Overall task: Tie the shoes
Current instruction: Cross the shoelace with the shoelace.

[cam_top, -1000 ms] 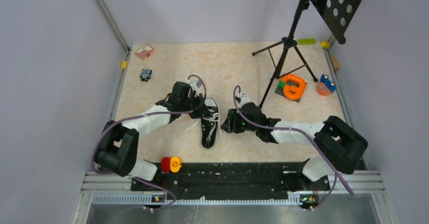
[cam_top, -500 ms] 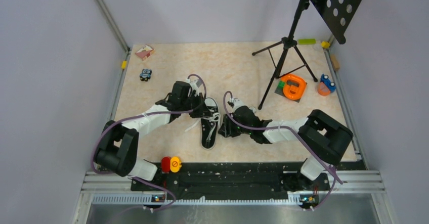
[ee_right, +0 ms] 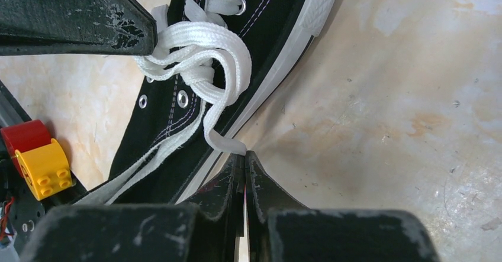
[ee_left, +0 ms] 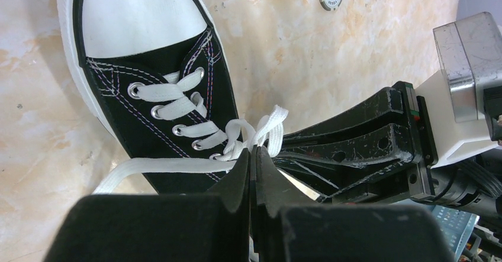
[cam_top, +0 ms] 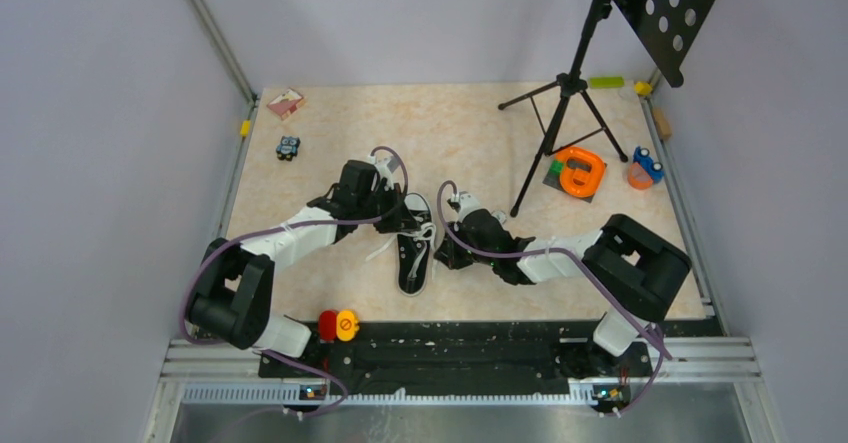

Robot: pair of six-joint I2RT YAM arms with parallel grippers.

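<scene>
One black shoe (cam_top: 415,251) with a white toe cap lies mid-table, toe toward the back. My left gripper (cam_top: 404,225) is over its laced top, shut on a white lace (ee_left: 267,131) at the knot; the jaws (ee_left: 253,153) pinch together there. My right gripper (cam_top: 438,250) lies against the shoe's right side, its jaws (ee_right: 244,155) shut at a loose lace strand (ee_right: 227,142) beside the white sole. In the right wrist view the left fingers (ee_right: 77,22) hold bunched laces (ee_right: 189,55). A loose lace end (ee_left: 154,166) trails off the shoe's left side.
A black tripod stand (cam_top: 560,113) rises at the back right, with an orange object (cam_top: 579,171) and a blue-orange toy (cam_top: 645,168) beside it. A small blue toy (cam_top: 288,146) and a pink box (cam_top: 285,102) sit back left. Red and yellow blocks (cam_top: 338,325) lie at the near edge.
My right gripper moved left to the shoe's right side and closed at the loose lace strand. The left gripper and the shoe stayed where they were.
</scene>
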